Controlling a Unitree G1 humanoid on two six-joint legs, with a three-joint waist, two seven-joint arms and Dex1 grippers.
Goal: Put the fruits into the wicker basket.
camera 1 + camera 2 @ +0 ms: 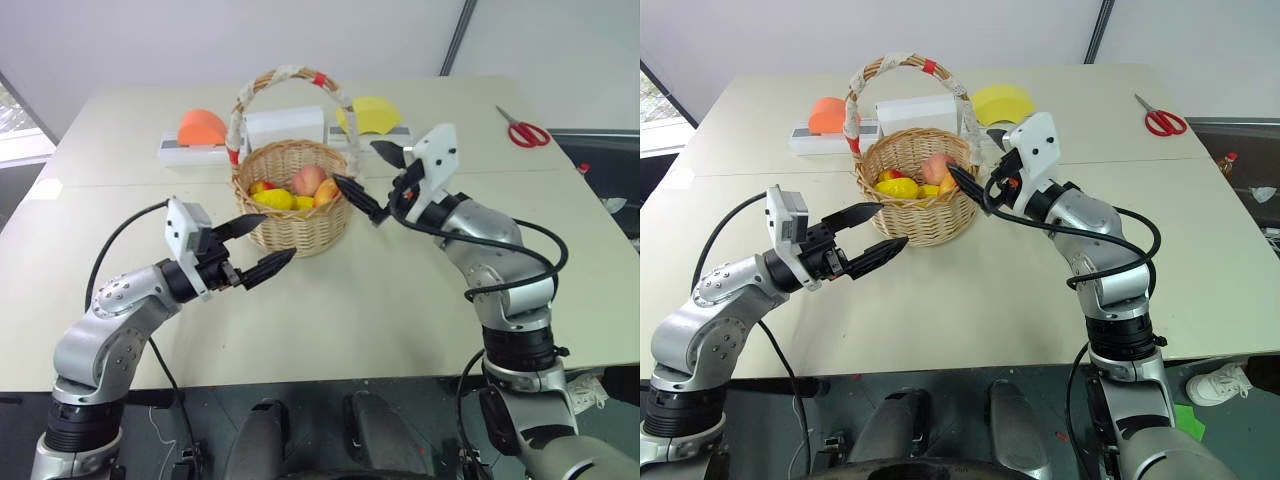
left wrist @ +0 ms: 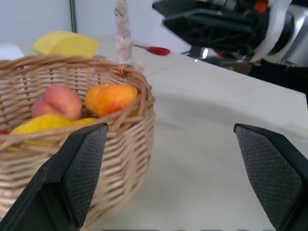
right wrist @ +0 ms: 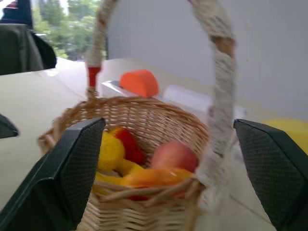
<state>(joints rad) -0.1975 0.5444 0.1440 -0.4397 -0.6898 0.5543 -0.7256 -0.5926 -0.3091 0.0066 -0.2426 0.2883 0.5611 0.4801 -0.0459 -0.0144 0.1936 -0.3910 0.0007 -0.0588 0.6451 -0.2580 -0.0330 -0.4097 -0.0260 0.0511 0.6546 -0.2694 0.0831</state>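
Observation:
The wicker basket (image 1: 296,232) stands at the table's middle, its tall handle (image 1: 284,74) arching over it. Inside lie a pink peach (image 1: 308,180), a yellow lemon (image 1: 275,199) and an orange-yellow mango (image 1: 328,191) against the right rim. My right gripper (image 1: 356,163) is open and empty, just right of the basket's rim, with its lower finger close to the mango. The right wrist view looks into the basket (image 3: 144,113) at the peach (image 3: 173,156) and the mango (image 3: 154,177). My left gripper (image 1: 279,236) is open and empty, low in front of the basket's left side.
Behind the basket sit a white box (image 1: 285,125), an orange wedge (image 1: 202,128) and a yellow wedge (image 1: 375,115) on white blocks. Red scissors (image 1: 525,132) lie at the far right. Bare tabletop runs from the basket to the near edge.

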